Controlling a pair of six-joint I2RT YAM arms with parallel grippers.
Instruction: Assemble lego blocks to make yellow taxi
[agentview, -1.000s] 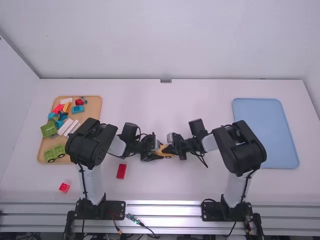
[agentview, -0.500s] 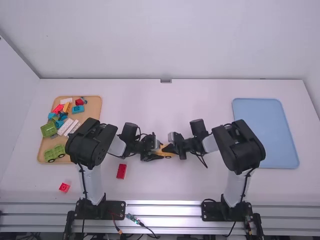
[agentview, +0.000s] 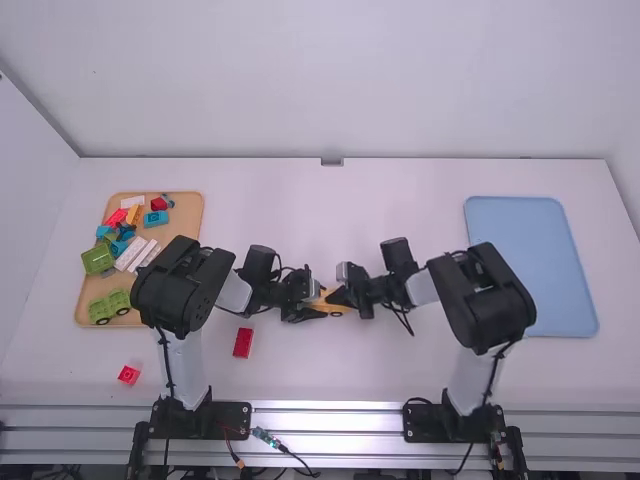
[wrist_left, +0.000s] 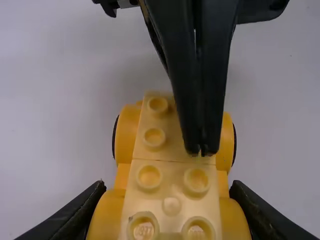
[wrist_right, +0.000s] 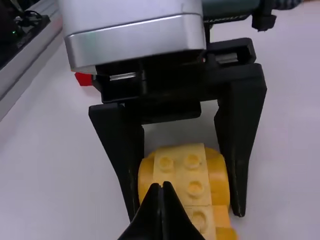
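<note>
We count 2 arms (agentview: 182, 290), 2 grippers (agentview: 321, 302), 1 tan tray (agentview: 191, 212), 1 blue tray (agentview: 530, 265), 1 yellow car body (wrist_left: 171, 172). Loose red blocks (agentview: 243, 343) on the table (agentview: 330, 385): 2. In the tan tray we get 2 large green pieces (agentview: 98, 258); small colored blocks (agentview: 156, 218) overlap, so we can't total those.

Right wrist view: one yellow lego car (wrist_right: 196, 190), row of pale studs on top, held between the spread black fingers of the left gripper (agentview: 320, 305). One white housing (wrist_right: 132, 22), silver-edged, behind those fingers. Right gripper (agentview: 335, 297), fingertips together at the car, contact unclear. One red block (wrist_right: 84, 79), partly hidden. White table (wrist_right: 55, 160); metal rail (wrist_right: 37, 50) alongside.
</note>
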